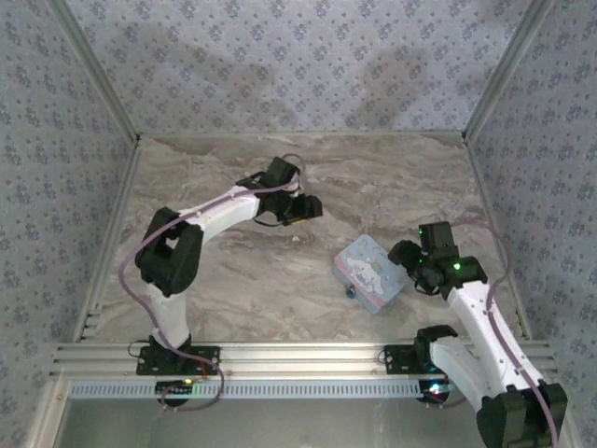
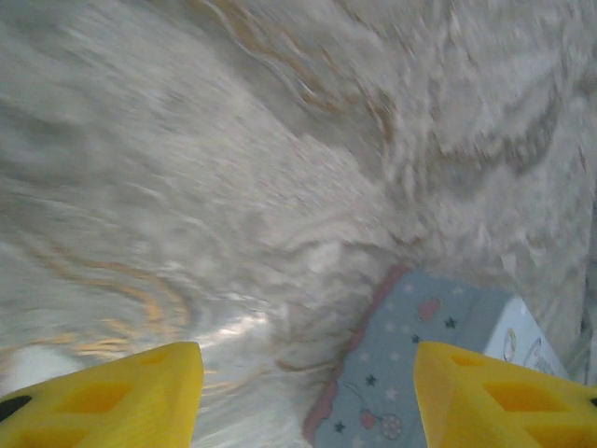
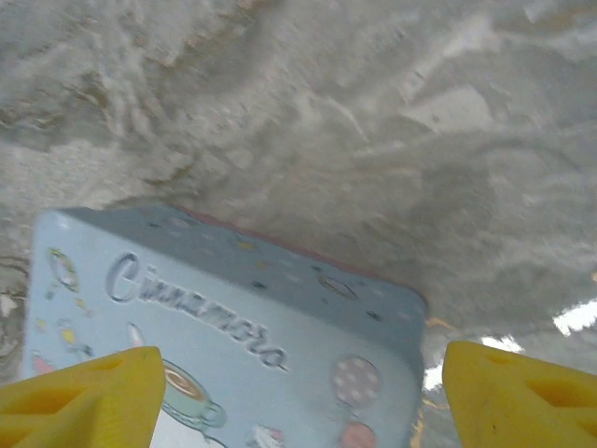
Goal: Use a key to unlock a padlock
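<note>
- Hovering left gripper (image 1: 306,207), spread, empty, 10 o'clock from tin box (image 1: 373,271).
- Hovering right gripper (image 1: 408,254), spread, empty, at its 3 o'clock.
- Spotting padlock (image 1: 351,292) against its 7 o'clock edge.
- Risking bumping tin box, displacing padlock.

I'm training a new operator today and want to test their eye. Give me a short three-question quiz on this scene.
1. True or false: the left fingers grip the tin.
2. Which fingers are closer to the tin? A) left B) right
3. Fill in, near or far as seen from the robot: the padlock lies by the tin's ___ edge.
Key: 1 false, they stand open and empty. 2 B, the right fingers. 3 near.
</note>
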Tool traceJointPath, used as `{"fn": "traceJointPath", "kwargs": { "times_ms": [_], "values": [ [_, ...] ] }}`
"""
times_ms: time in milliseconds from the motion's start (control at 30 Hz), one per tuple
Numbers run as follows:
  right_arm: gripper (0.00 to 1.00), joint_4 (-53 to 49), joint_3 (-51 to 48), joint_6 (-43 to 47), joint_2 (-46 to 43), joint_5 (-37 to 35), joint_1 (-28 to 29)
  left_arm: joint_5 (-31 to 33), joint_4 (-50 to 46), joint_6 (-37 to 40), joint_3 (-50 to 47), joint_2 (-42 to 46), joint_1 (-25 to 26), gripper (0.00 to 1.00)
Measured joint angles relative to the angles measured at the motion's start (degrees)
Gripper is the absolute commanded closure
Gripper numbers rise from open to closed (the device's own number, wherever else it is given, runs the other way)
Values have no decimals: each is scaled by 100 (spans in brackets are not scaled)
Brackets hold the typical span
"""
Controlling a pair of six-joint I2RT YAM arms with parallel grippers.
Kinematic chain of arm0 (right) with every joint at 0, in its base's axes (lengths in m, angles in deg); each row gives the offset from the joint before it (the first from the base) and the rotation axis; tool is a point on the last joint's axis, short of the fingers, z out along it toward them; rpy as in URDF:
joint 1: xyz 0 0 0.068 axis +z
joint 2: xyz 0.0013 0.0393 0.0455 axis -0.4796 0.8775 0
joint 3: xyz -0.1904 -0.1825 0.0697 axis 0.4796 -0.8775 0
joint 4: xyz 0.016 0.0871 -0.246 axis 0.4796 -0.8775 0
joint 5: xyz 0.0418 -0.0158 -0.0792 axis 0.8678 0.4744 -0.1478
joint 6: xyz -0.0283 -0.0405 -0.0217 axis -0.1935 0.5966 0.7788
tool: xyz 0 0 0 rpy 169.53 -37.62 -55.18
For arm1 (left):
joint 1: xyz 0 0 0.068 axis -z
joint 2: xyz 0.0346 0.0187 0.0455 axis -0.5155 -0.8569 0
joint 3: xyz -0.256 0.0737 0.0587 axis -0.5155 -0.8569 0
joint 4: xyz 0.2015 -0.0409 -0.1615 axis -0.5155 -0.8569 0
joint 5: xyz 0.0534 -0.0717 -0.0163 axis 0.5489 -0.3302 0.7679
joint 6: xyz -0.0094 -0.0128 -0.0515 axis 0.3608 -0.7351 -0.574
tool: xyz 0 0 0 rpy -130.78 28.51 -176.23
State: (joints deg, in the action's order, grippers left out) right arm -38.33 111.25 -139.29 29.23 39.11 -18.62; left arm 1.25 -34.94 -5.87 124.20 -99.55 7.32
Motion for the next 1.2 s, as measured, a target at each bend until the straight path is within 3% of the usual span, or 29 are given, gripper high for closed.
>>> {"fn": "traceJointPath", "kwargs": {
  "times_ms": [300, 567, 800, 1200],
  "values": [
    [29, 577, -588, -577, 127, 457, 302, -684, 234, 68, 114, -299, 422, 36],
    [31, 1333, -452, -649, 896, 533, 599, -741, 765, -61, -706, -74, 385, 38],
    [31, 1991, 72, -562, 2028, 595, 839, -610, 999, -186, -1556, 564, 258, 43],
    [34, 2459, 1864, 227, 4197, 1038, 940, -98, 1300, -461, -2503, 1510, -157, 52]
  ]
}}
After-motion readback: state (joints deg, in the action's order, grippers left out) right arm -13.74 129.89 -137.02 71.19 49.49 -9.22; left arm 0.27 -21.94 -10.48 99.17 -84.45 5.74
